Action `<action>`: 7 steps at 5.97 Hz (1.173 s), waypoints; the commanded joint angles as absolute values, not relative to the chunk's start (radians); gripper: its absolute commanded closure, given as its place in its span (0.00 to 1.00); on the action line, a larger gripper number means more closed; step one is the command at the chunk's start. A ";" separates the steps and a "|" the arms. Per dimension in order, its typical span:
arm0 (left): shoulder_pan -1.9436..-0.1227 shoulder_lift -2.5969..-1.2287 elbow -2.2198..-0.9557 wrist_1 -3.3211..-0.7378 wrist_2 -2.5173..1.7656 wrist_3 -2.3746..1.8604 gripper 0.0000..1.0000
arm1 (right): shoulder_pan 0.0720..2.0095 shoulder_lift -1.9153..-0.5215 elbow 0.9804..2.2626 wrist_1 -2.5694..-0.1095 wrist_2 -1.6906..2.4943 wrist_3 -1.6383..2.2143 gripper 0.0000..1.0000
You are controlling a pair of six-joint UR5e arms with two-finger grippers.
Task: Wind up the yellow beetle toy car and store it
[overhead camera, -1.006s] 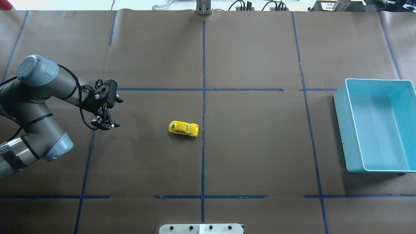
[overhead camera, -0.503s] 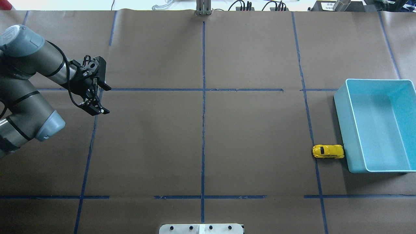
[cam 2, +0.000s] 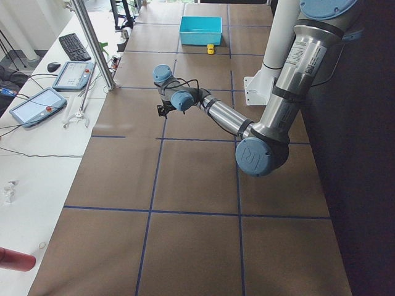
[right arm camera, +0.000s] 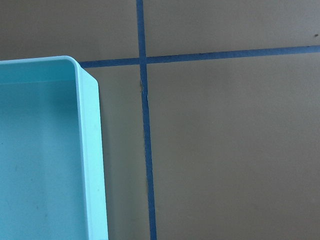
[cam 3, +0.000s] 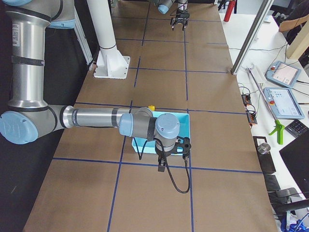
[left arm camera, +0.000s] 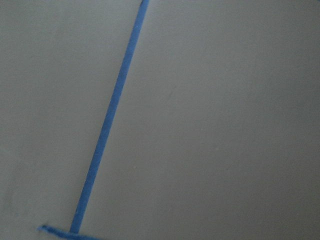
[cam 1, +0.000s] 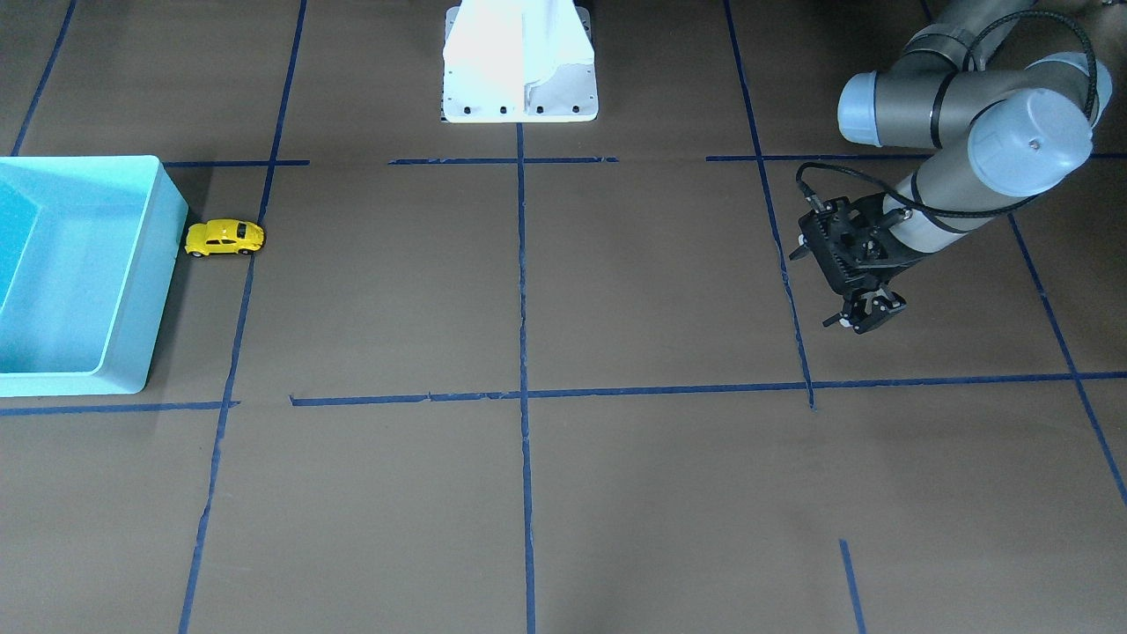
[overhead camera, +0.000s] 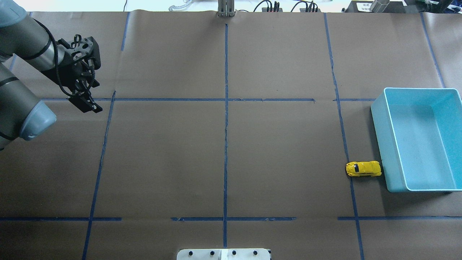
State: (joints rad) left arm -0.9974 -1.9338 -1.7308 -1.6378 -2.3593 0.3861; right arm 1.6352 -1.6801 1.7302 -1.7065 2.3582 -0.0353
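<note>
Upper left of the overhead view: left gripper [overhead camera: 86, 104] hangs over bare table, fingers parted, nothing in it. Lower right: yellow beetle toy car [overhead camera: 363, 168] sits on its wheels, nose at the left wall of the light blue bin [overhead camera: 386, 144], not inside. Right gripper [cam 3: 161, 165] hovers by the bin's corner; it is wide open. Storing is likely the step in hand. Next you need the right arm down on the car, a pinch across its sides, and a lift over the wall.
</note>
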 commanded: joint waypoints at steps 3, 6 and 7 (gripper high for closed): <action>-1.240 -1.846 -1.781 -1.315 -2.342 0.128 0.00 | 1.635 -1.681 1.730 -1.706 2.359 -0.041 0.00; -1.490 -1.740 -1.667 -1.325 -2.344 0.110 0.00 | 1.634 -1.677 1.735 -1.644 2.359 -0.040 0.00; -1.543 -1.694 -1.654 -1.327 -2.342 0.113 0.00 | 1.635 -1.712 1.749 -1.541 2.362 -0.046 0.00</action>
State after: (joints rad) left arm -1.4802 -1.7335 -1.6810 -1.3251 -2.3434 0.1110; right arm 1.6346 -1.6885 1.7389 -1.6266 2.3602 -0.0420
